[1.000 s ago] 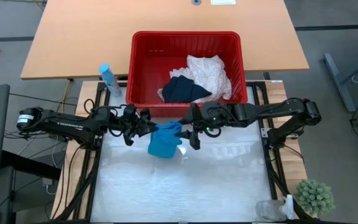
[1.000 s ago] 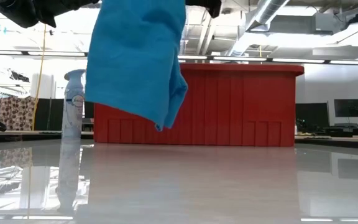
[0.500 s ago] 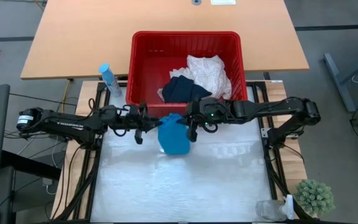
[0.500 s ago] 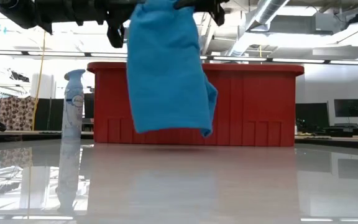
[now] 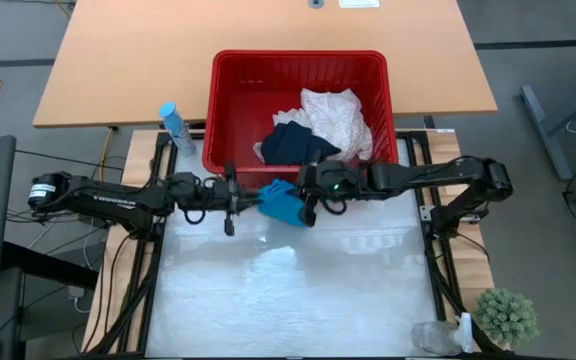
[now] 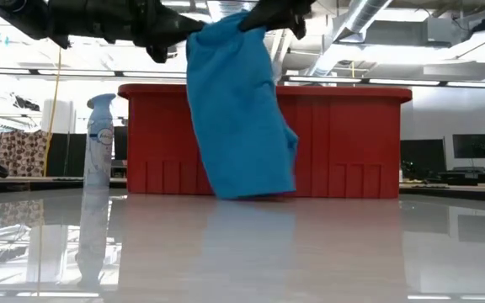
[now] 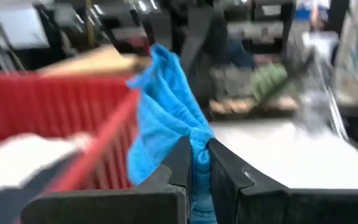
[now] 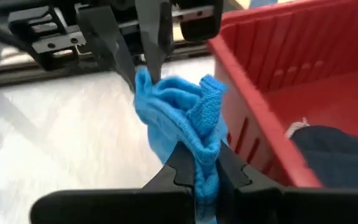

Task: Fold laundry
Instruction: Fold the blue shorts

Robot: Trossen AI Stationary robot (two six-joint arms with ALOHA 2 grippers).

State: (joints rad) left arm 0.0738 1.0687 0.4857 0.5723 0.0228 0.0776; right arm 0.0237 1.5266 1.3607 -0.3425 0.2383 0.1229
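Bright overhead light; glossy table (image 6: pixel 327 252) glare; left wrist view perhaps motion-blurred.

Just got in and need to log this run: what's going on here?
Both arms hold the blue garment up in front of the red basket. The left tool and right tool are each shut on its top edge, and it hangs with its lower end about at the table. The white cloth and dark garment are in the basket.
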